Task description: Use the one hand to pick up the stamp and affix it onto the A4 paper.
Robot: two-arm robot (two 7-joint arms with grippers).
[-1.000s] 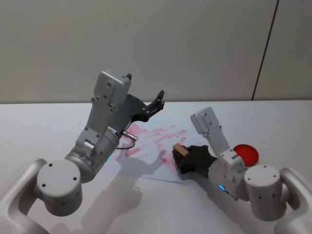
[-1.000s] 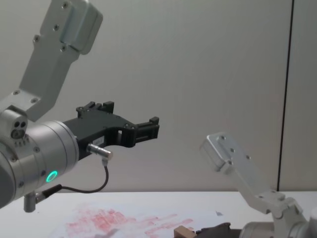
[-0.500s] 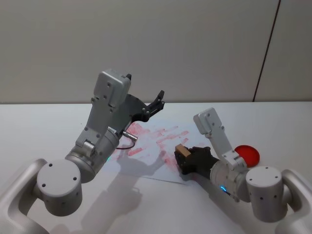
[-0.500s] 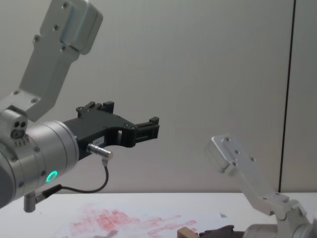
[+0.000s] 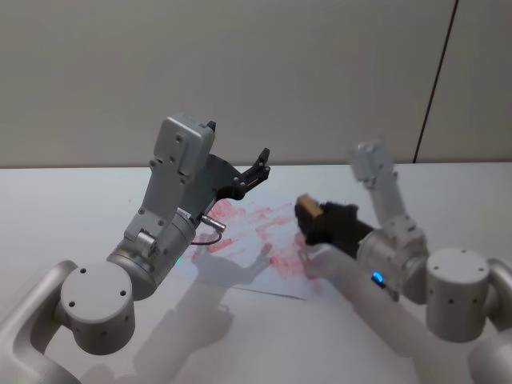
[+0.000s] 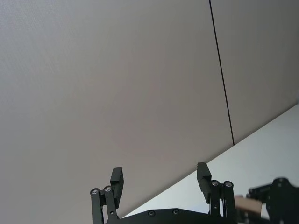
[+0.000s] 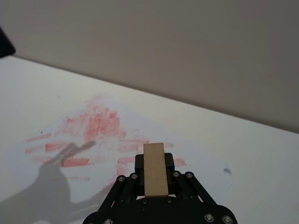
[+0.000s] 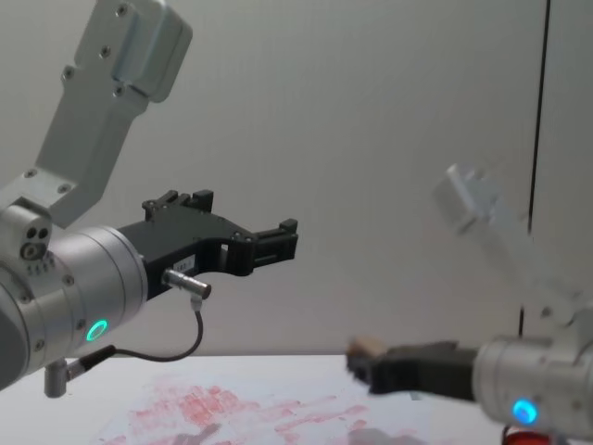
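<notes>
One A4 paper (image 5: 254,238) on white table (image 5: 64,200), grey wall (image 5: 304,72) behind.

White table (image 5: 64,200) — the A4 paper (image 5: 264,234) lies flat on it

A plain, pale grey-beige wall (image 5: 320,72) spans the far side, matte and bare. A thin dark seam (image 5: 436,80) runs down it on the right, dividing two panels. Below, the wall meets a smooth white surface (image 5: 48,208) along a straight edge. Soft grey shadows (image 5: 200,312) lie on the near part of the surface under even, diffuse light.
</notes>
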